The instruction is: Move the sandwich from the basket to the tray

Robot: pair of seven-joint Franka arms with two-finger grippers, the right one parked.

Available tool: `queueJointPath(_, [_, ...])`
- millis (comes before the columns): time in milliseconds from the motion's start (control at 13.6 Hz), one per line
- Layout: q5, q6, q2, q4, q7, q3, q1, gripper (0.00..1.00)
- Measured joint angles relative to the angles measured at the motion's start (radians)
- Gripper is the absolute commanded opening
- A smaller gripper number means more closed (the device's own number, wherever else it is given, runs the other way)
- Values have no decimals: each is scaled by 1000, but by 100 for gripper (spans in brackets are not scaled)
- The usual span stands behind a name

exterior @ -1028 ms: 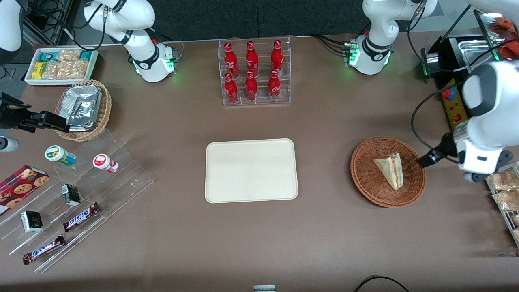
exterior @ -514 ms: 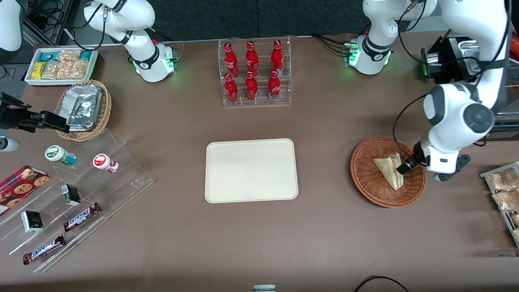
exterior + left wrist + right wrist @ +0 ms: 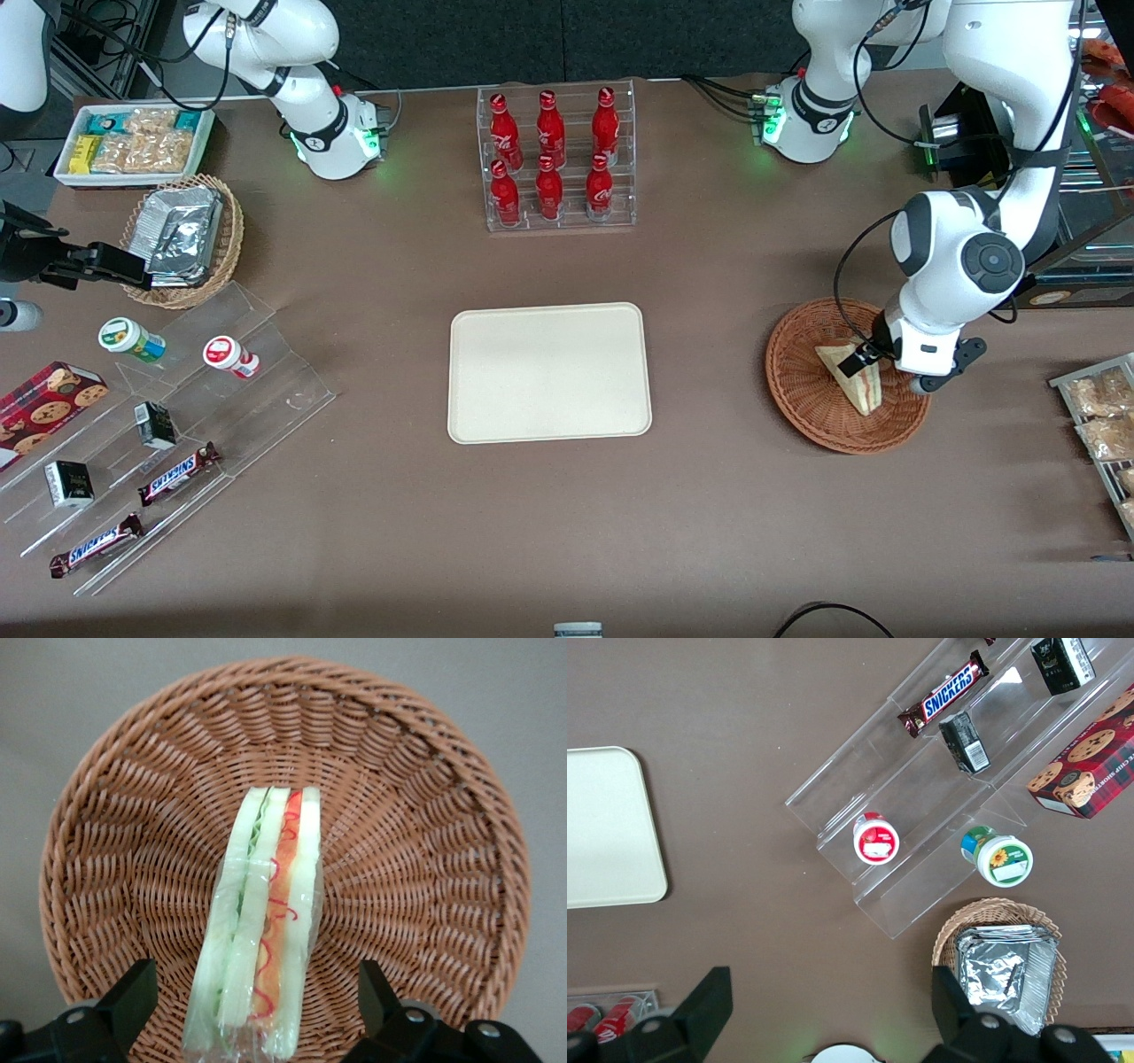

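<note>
The sandwich (image 3: 864,394) is a wrapped wedge of pale bread with red and green filling, lying in the round reddish-brown wicker basket (image 3: 797,416) toward the working arm's end of the table. My left gripper (image 3: 864,359) hangs just above the basket, over the sandwich's end farther from the front camera. In the left wrist view the sandwich (image 3: 266,939) stands between the two black fingers (image 3: 133,992), with a gap on each side, so the gripper (image 3: 254,979) is open around it over the basket (image 3: 399,815). The cream tray (image 3: 549,372) lies bare at mid-table, beside the basket.
A clear rack of red bottles (image 3: 556,159) stands farther from the front camera than the tray. Toward the parked arm's end are a pale basket of foil packets (image 3: 182,239), a white snack box (image 3: 133,142) and acrylic steps with candy (image 3: 159,425). Snack packets (image 3: 1103,416) lie beside the basket.
My left arm has moved lower over the basket. The gripper has come down to straddle the sandwich. The sandwich has not moved.
</note>
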Motion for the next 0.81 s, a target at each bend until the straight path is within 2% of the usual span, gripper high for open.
queueJointPath(73, [0, 25, 8, -14, 0, 0, 0, 90])
queueJointPath(220, [0, 50, 22, -33, 0, 0, 0, 8])
queueJointPath(294, [0, 56, 26, -35, 0, 0, 0, 0])
queueJointPath(587, [0, 31, 17, -15, 0, 0, 0, 0])
queueJointPath(807, [0, -239, -48, 94, 18, -1, -2, 0])
